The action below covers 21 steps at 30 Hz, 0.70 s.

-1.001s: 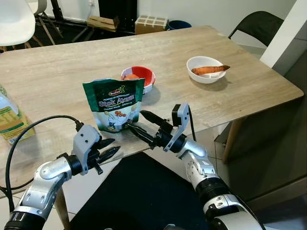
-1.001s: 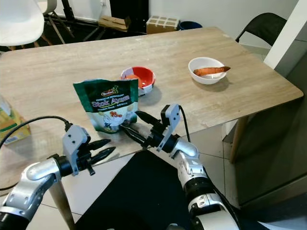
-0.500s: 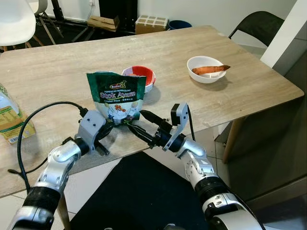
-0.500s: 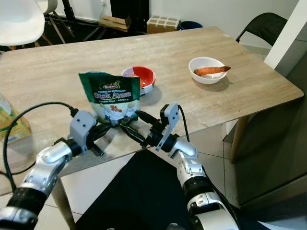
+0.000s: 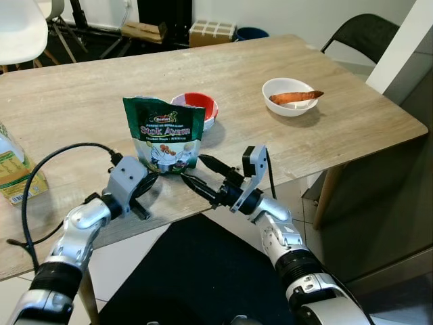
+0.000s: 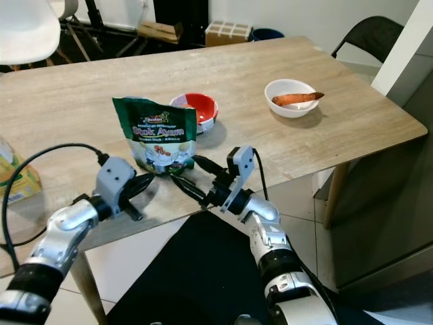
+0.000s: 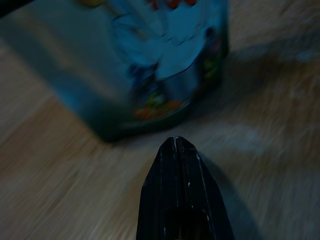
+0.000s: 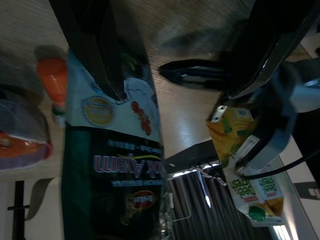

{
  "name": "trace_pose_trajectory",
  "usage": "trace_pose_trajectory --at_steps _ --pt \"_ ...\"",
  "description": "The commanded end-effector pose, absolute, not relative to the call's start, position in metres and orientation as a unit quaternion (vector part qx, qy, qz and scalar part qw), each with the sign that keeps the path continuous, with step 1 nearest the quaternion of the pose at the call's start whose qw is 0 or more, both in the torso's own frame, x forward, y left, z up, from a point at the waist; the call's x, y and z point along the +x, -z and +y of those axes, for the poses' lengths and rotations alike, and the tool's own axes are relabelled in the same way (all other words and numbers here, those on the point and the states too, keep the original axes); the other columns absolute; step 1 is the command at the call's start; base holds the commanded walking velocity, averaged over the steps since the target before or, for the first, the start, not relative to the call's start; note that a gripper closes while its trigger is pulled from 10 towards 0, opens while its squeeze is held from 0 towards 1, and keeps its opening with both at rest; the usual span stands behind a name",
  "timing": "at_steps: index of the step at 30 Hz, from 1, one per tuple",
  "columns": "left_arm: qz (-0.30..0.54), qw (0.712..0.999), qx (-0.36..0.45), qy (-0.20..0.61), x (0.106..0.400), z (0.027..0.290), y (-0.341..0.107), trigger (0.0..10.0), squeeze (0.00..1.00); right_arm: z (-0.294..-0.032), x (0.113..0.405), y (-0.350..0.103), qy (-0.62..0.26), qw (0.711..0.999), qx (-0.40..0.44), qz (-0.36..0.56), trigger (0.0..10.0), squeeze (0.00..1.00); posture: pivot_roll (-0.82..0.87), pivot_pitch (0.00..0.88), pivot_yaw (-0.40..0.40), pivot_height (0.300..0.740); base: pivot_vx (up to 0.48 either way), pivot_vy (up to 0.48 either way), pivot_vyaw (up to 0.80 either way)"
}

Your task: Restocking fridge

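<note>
Nearest the robot, both grippers sit at the near edge of the table (image 5: 81,95), one on each side of the green pouch (image 5: 164,135), which stands upright just in from that edge with its printed front toward the robot. The right gripper (image 5: 198,177) has its two fingers spread apart and grips nothing; their tips reach the pouch's lower right corner, one above the other. The left gripper (image 5: 153,179) lies low on the tabletop at the pouch's lower left, its fingers pressed together and empty, tips just short of the pouch's base in the left wrist view.

The pouch's long axis runs straight up, so it lies ahead of and between both grippers; the right one, already spread at its edge, looks the better placed to take it.

Behind the pouch sits a red bowl (image 5: 199,107). Further right, a white bowl (image 5: 289,98) holds a carrot (image 5: 295,97). A juice carton (image 5: 17,169) stands far left of the pouch.
</note>
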<state>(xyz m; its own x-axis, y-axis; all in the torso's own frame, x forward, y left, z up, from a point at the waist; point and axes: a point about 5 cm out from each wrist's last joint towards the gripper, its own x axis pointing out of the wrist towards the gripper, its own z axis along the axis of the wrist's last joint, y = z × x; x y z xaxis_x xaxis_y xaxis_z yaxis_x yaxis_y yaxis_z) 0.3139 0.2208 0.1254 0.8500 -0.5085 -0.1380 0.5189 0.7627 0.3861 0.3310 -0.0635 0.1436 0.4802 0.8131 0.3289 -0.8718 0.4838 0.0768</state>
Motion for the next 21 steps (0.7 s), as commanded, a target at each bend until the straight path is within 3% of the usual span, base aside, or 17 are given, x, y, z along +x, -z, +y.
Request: trace_pose_trajectory --at_steps 1,4,10,14,21 --pt "0.017 0.940 0.220 0.260 0.308 0.234 -0.126 10.0 0.00 -0.065 0.330 -0.141 -0.492 0.854 0.116 -0.122 10.0 0.00 -0.04 0.146 -0.050 0.740 0.000 0.000 0.00" --pt "0.010 0.949 0.243 0.202 0.302 0.261 -0.132 10.0 0.00 -0.062 0.331 -0.142 -0.496 0.852 0.117 -0.121 10.0 0.00 -0.03 0.145 -0.060 0.740 0.000 0.000 0.00" --pt "-0.019 0.954 0.272 0.123 0.304 0.286 -0.147 10.0 0.00 -0.060 0.332 -0.142 -0.499 0.851 0.116 -0.120 10.0 0.00 -0.02 0.145 -0.068 0.740 0.000 0.000 0.00" --pt "-0.025 0.957 0.267 0.107 0.305 0.288 -0.151 10.0 0.00 -0.060 0.335 -0.142 -0.488 0.858 0.107 -0.118 10.0 0.00 -0.02 0.144 -0.067 0.740 0.000 0.000 0.00" --pt "-0.021 0.954 0.228 0.192 0.303 0.255 -0.139 10.0 0.00 -0.070 0.349 -0.143 -0.419 0.899 0.081 -0.098 10.0 0.00 -0.03 0.139 -0.063 0.740 0.000 0.000 0.00"
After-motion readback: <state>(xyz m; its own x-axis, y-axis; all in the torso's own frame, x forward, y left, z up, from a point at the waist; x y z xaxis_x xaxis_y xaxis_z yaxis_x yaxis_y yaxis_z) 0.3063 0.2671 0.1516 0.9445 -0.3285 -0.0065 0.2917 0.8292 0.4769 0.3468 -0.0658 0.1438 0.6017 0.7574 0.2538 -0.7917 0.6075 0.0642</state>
